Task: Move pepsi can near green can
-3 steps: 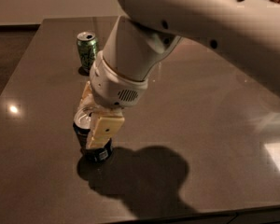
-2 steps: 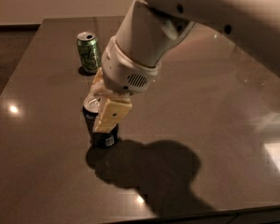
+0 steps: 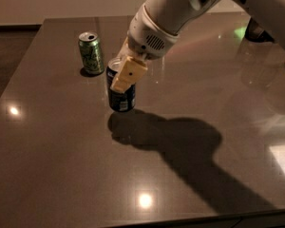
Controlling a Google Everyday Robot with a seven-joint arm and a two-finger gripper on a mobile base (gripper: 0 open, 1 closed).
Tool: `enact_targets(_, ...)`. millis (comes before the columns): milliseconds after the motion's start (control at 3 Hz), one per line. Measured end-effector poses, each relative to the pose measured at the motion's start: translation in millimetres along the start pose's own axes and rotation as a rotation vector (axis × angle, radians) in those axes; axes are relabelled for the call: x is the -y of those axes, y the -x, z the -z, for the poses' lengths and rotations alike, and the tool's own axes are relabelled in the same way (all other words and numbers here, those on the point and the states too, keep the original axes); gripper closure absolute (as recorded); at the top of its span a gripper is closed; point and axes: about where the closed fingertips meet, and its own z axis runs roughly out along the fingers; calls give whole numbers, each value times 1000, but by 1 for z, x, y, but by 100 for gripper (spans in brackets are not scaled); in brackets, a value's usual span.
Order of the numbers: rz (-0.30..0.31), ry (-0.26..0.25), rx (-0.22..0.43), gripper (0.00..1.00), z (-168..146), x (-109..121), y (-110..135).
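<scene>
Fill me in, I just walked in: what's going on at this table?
A one-armed robot grips the pepsi can with its pincer, clamped on the can's sides. The can is upright, at or just above the dark table. The green can stands close by, behind it to the left, not touching.

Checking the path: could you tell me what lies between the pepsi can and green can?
Only bare table before the green can, per the camera view; the gripper grips the pepsi can.
</scene>
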Motion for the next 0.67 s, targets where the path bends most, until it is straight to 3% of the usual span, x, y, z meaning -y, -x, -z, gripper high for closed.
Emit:
enact_targets(333, -80, -59, 30, 100, -4, 43, 17)
enact_targets(667, -103, -96, 37, 100, -11, 60, 35)
